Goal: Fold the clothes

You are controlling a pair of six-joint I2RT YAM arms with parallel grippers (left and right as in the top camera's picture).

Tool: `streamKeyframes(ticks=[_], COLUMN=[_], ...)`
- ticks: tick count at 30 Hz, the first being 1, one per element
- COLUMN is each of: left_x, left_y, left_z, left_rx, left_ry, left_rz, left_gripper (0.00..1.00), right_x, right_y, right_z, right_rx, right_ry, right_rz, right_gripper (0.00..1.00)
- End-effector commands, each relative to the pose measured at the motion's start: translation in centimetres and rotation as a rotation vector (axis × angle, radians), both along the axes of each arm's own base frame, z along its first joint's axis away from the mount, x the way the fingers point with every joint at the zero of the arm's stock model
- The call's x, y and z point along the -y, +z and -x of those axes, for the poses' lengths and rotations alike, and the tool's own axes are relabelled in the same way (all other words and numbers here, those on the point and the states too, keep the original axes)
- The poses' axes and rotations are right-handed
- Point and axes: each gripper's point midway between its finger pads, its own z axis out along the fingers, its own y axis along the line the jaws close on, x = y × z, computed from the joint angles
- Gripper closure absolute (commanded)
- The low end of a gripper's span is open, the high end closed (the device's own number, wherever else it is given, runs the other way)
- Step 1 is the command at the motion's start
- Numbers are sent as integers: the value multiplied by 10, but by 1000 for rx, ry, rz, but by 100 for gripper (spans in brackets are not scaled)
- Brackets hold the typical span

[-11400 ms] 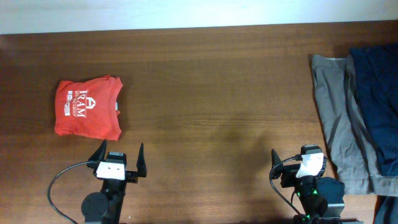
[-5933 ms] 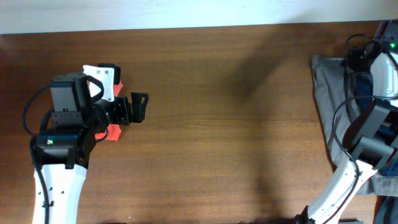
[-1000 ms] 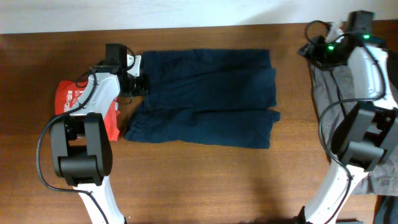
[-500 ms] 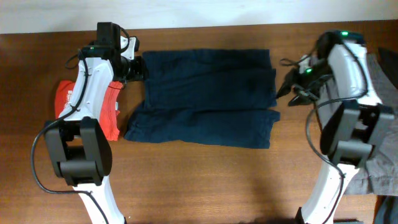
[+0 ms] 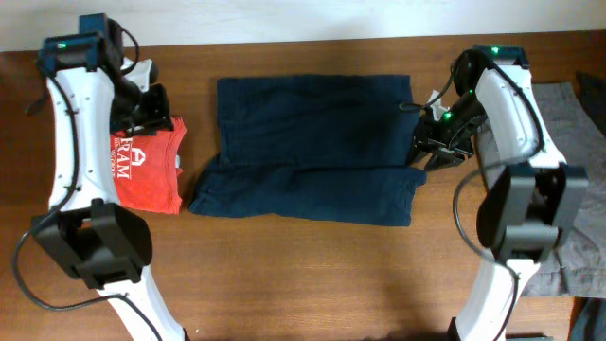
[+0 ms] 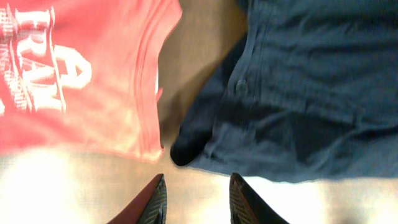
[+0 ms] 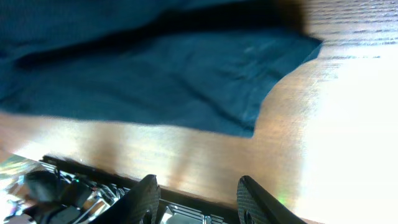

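A dark navy garment [image 5: 312, 137] lies spread flat in the middle of the table, its lower half lapped over in a fold. A folded red T-shirt [image 5: 147, 170] with white print lies to its left. My left gripper [image 5: 151, 102] hangs open above the red shirt's top edge, holding nothing. In the left wrist view its fingertips [image 6: 198, 199] frame bare table, with the red shirt [image 6: 81, 74] and the navy garment's corner [image 6: 298, 87] ahead. My right gripper [image 5: 426, 144] stands open at the navy garment's right edge. Its fingertips [image 7: 199, 199] are empty, just off the navy cloth [image 7: 155, 74].
A grey garment [image 5: 568, 109] lies at the table's right edge, running down to the front right corner [image 5: 578, 270]. A dark cloth [image 5: 595, 83] shows at the far right. Wooden tabletop [image 5: 312, 275] runs along the front.
The left gripper has let go of the navy garment's upper left corner and drawn left over the red shirt. The right gripper came from the back right to the garment's right edge.
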Motion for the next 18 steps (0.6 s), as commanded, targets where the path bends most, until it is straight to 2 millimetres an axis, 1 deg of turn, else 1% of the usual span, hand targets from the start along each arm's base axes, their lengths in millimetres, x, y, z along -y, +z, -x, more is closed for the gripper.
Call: streamKeyframes(ticks=[1, 2, 3, 4, 5, 7, 9, 10, 12, 14, 16, 18], left_x=[-5, -4, -4, -3, -1, 2, 6, 8, 12, 21, 30, 38], left_y=[36, 41, 44, 47, 47, 42, 31, 23, 3, -21, -48, -78], left_z=[21, 28, 30, 36, 40, 50, 61, 68, 77, 84, 89, 94], left_rx=[41, 33, 39, 40, 33, 4, -44, -76, -125, -161, -191, -212], left_ry=[3, 5, 4, 5, 2, 4, -1, -5, -13, -26, -38, -50], left_rz=[-18, -16, -17, -17, -16, -10, -1, 3, 11, 38, 63, 88], left_gripper=[67, 67, 67, 67, 67, 67, 67, 67, 68, 68, 67, 67], right_x=[-9, -7, -5, 0, 2, 6, 6, 4, 1, 0, 0, -1], right_y=[64, 72, 80, 91, 99, 111, 118, 120, 118, 111, 95, 75], right_z=[16, 19, 23, 28, 31, 39, 47, 51, 59, 66, 74, 79], right_rx=[181, 205, 225, 259, 285, 322, 343, 350, 352, 343, 323, 296], right_ry=[34, 26, 14, -10, -27, -65, -90, -102, -125, -143, -153, -157], right_rz=[62, 99, 138, 201, 244, 308, 327, 325, 322, 322, 315, 312], right_gripper=[53, 53, 53, 51, 50, 47, 44, 44, 43, 42, 36, 28])
